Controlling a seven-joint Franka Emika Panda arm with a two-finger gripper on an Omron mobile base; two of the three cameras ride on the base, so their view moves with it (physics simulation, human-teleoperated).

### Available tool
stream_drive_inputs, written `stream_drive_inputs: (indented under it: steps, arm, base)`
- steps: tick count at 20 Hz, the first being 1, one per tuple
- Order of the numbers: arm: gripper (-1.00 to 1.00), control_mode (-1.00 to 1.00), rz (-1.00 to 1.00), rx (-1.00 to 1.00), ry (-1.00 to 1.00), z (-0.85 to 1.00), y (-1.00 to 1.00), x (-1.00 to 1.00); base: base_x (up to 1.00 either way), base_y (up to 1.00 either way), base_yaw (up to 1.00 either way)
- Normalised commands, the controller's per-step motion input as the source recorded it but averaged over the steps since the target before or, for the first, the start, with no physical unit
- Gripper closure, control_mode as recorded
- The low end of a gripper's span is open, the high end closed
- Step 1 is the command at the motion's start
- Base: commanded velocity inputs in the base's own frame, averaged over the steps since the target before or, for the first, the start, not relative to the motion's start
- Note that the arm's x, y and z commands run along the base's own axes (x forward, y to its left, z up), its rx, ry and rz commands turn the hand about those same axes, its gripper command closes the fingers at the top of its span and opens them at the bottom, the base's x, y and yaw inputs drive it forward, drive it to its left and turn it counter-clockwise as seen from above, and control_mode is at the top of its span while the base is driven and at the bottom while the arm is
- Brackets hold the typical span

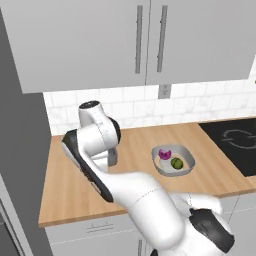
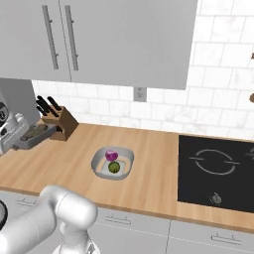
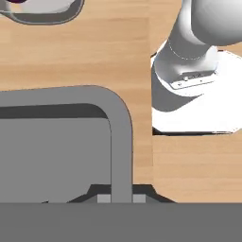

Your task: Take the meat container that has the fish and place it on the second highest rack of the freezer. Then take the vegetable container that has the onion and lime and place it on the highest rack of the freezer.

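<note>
I'm parked at the wooden counter (image 2: 158,163), with the wall cabinets (image 2: 119,39) above and the black cooktop (image 2: 216,171) off to my right. The arm (image 1: 95,150) is folded down over the counter's left end.

The meat container (image 3: 120,137) sits hard under the hand: in the hand view its grey rim runs between the two finger tips, with the tray floor spreading away on one side of that view. In the right base view the same tray (image 2: 34,134) is held up above the counter in front of the knife block (image 2: 62,124), at the end of the arm. From that view I judge its long axis to run roughly toward the knife block.

The claw (image 3: 118,198) straddles the rim and has closed on it.

The vegetable container (image 2: 112,162) stays mid-counter, well apart to the right, holding the onion (image 2: 111,155) and the lime (image 2: 114,167).
</note>
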Motion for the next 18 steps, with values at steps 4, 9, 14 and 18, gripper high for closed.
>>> stream_drive_inputs:
  steps: [4, 9, 14, 18]
  arm:
    - [1.0, -1.0, 0.18, 0.01, 0.0, 0.56, -1.0, -0.35]
    - [1.0, -1.0, 0.1, 0.0, 0.0, 0.58, -1.0, -0.44]
    - [1.0, -1.0, 0.04, 0.0, 0.01, 0.29, -0.99, -0.49]
    - [1.0, -1.0, 0.0, -0.05, 0.01, 0.09, -0.83, -0.61]
  base:
    - [0.0, 0.0, 0.0]
    - [0.0, 0.0, 0.0]
    - [0.0, 0.0, 0.0]
    - [0.0, 0.0, 0.0]
